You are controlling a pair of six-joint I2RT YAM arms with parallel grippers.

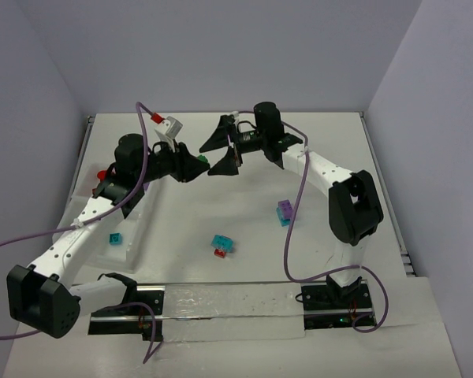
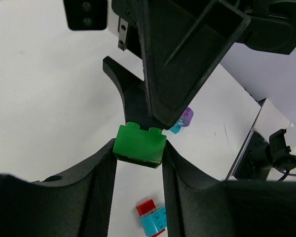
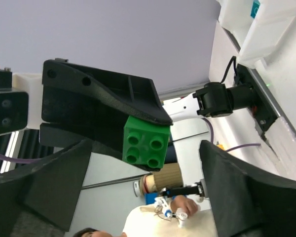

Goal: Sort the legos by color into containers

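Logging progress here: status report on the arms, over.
Left gripper shut on green brick. Right gripper open, facing it. Cyan-red pair, purple-cyan pair loose on table.

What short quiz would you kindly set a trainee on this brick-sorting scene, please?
1. True or false: the left tool is shut on a green brick.
2. The right tool is: A open; B shut on a purple brick; C out of view.
3. Name the two colours of the lower stacked pair in the top view.

Key: 1 true; 2 A; 3 cyan and red.
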